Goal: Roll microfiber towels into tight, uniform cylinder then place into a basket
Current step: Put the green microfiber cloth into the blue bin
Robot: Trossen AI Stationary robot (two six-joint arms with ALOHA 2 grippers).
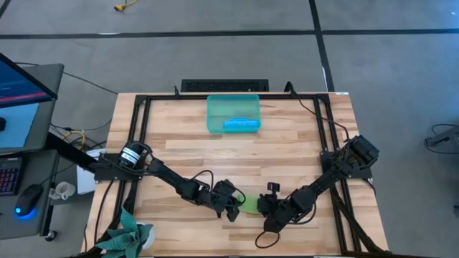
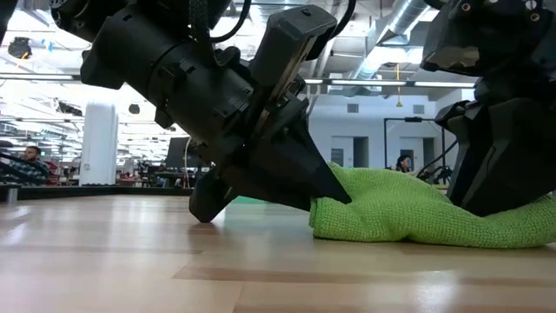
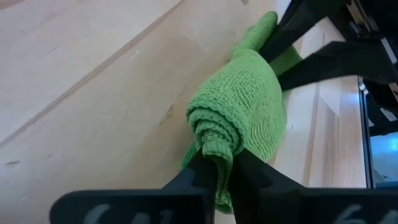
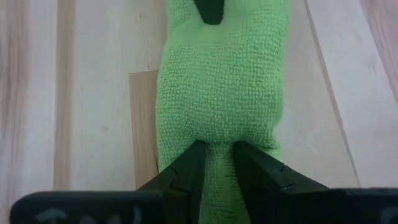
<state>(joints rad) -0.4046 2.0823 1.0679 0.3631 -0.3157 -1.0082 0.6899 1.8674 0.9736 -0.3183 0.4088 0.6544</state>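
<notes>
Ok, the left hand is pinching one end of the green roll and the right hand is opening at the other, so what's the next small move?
Probably let go with the right hand. The left hand grips one end and the right hand is opening at the other end of the rolled green towel, which lies on the table; the blue towel is already in the basket.

lime green towel [image 4: 221,81], sky blue towel [image 1: 241,125], translucent teal basket [image 1: 215,115], pale wood table [image 1: 287,143]
</notes>
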